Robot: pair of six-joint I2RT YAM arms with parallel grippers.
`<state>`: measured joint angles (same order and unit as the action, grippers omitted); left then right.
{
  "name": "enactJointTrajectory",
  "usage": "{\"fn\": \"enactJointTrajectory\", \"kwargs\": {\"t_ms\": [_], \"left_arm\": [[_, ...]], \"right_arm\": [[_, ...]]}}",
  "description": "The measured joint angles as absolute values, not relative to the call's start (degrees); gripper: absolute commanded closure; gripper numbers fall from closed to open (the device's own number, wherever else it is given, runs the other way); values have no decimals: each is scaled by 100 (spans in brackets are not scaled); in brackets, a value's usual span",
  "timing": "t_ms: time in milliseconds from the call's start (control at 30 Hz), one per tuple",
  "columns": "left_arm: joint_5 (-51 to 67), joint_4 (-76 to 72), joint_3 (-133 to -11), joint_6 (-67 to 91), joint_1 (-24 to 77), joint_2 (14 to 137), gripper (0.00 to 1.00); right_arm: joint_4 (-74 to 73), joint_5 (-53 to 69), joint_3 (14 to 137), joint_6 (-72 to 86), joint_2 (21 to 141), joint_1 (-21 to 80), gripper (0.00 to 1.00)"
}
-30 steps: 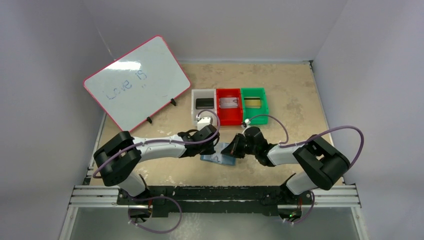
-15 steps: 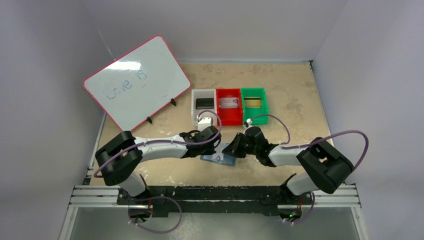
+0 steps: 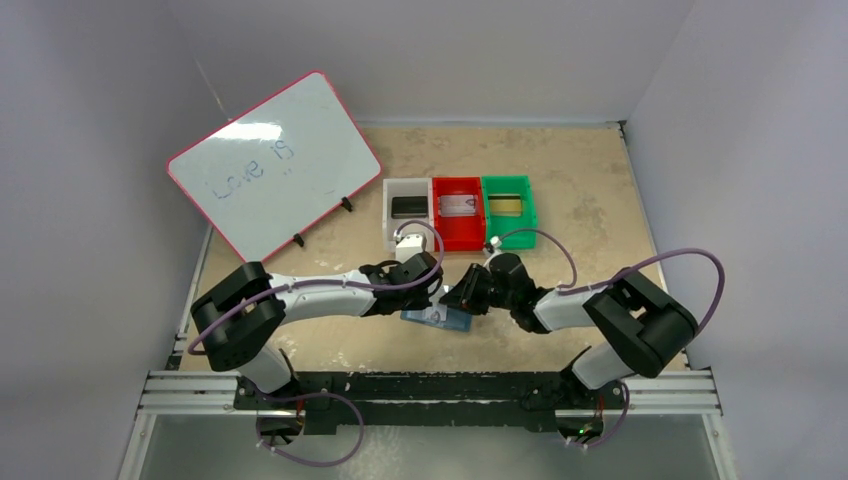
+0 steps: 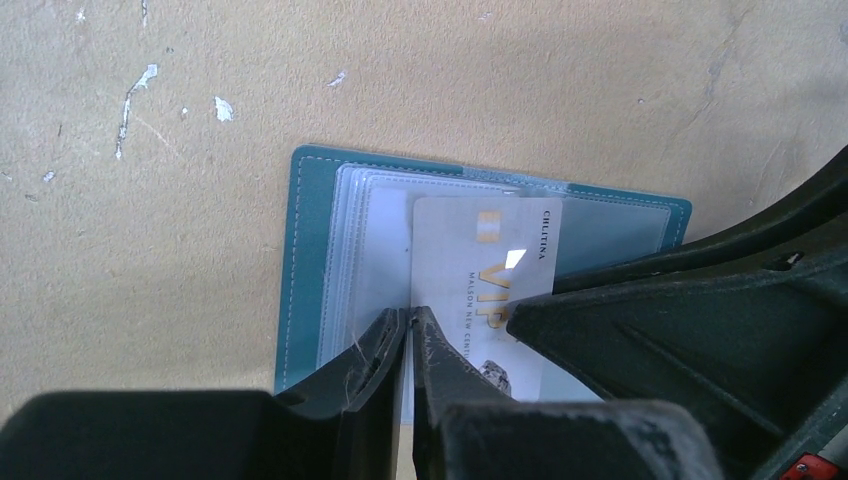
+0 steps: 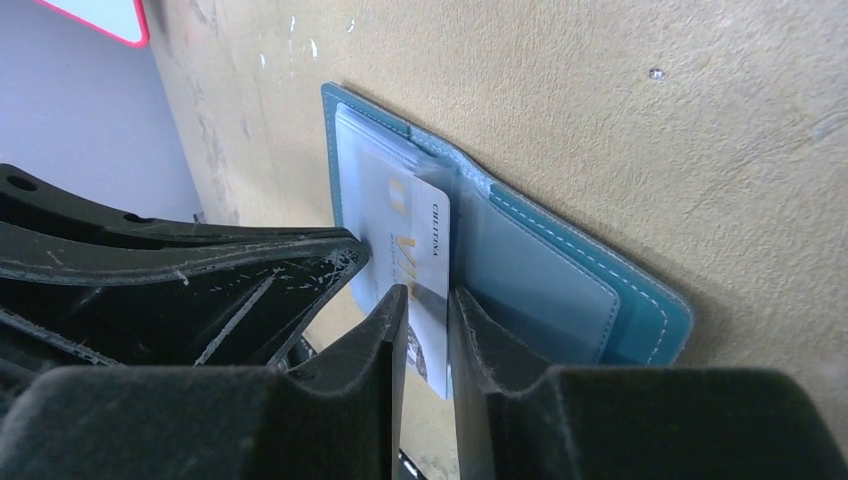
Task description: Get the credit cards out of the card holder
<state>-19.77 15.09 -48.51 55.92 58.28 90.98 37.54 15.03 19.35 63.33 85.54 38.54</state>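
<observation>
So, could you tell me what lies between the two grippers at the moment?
The silvery card, lying on the open holder, sits between the left gripper and right gripper; both wrist views show it.

Four credit cards, one card holder, three bins, one whiteboard, two arms
</observation>
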Motion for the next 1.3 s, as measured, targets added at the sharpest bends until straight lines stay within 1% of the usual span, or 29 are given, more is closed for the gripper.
{"fn": "enactJointTrajectory", "kwargs": {"t_ms": [133, 200, 300, 400, 500, 567, 633, 767, 867, 1133, 1300], "left_arm": [[-1979, 1514, -4851, 5592, 5828, 9098, 93], [-1981, 1522, -4853, 5592, 5828, 9098, 94], [-1988, 1529, -4853, 5592, 5828, 9098, 94], [-2014, 1535, -4853, 5594, 5830, 9096, 94], [-2040, 1542, -4853, 5592, 5839, 9096, 94], [-2045, 1544, -4853, 5592, 5852, 9096, 94], [-2045, 1546, -4856, 5592, 5854, 9096, 94], [-2043, 1555, -4866, 5590, 5852, 9096, 94], [-2040, 1557, -4866, 5590, 5854, 9096, 94], [-2034, 1579, -4875, 5588, 5854, 9096, 95], [-2034, 1581, -4875, 5588, 5854, 9098, 95]], "right_arm": [[3920, 1599, 1914, 6364, 8639, 3854, 86], [3990, 1605, 1892, 6388, 8663, 3854, 93], [4080, 1605, 1828, 6455, 8663, 3854, 98], [4132, 1601, 1787, 6517, 8639, 3854, 99], [4145, 1597, 1728, 6558, 8538, 3841, 98], [4150, 1594, 1664, 6578, 8460, 3820, 93], [4147, 1584, 1603, 6608, 8392, 3813, 84], [4150, 1531, 1481, 6702, 8350, 3806, 75], [4200, 1472, 1452, 6761, 8350, 3806, 72], [4663, 1476, 1455, 6792, 8637, 3806, 72], [5229, 1632, 1389, 6871, 8989, 3789, 76]]}}
